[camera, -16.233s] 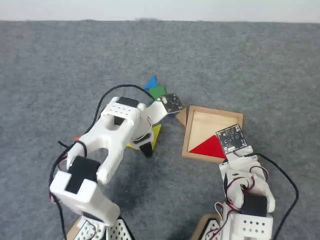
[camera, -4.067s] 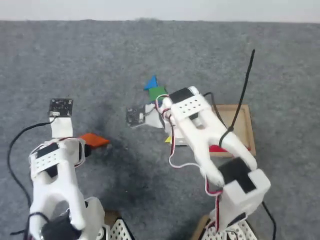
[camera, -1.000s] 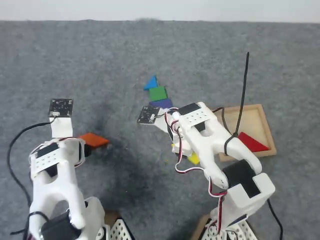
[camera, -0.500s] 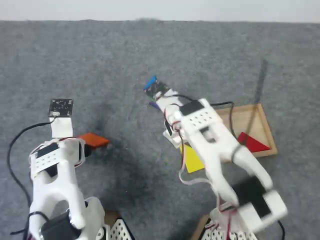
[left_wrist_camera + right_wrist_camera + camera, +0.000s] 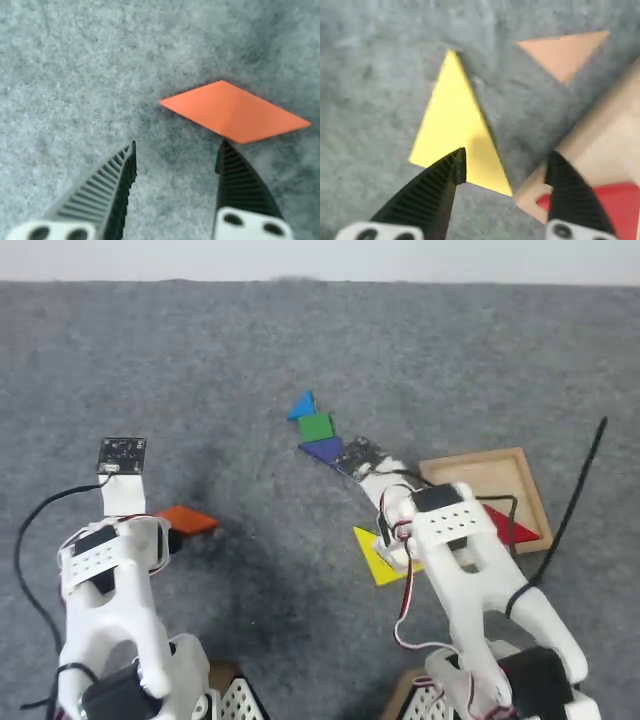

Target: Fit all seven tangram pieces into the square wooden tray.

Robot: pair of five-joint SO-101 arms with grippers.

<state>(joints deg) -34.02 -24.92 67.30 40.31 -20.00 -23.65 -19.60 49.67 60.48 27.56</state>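
The square wooden tray (image 5: 478,472) lies at the right with a red triangle (image 5: 512,529) in its near corner. A yellow triangle (image 5: 374,553) lies flat on the carpet just left of the tray. My right gripper (image 5: 507,156) hangs open over the yellow triangle's (image 5: 455,117) edge nearest the tray (image 5: 602,132), holding nothing. A pale orange triangle (image 5: 565,49) lies beyond it. Blue (image 5: 303,406), green (image 5: 316,426) and purple (image 5: 325,449) pieces lie in a row farther back. My left gripper (image 5: 177,146) stands open just short of the orange parallelogram (image 5: 234,112), seen at far left (image 5: 187,521).
Grey carpet (image 5: 200,360) covers the whole table, with open room at the back and between the two arms. A black cable (image 5: 575,500) from the right arm arcs over the tray's right side.
The right arm drew back from the blue and purple pieces and swung toward the tray, and now hangs over the yellow triangle. The left arm swung left to the orange piece, which stayed still.
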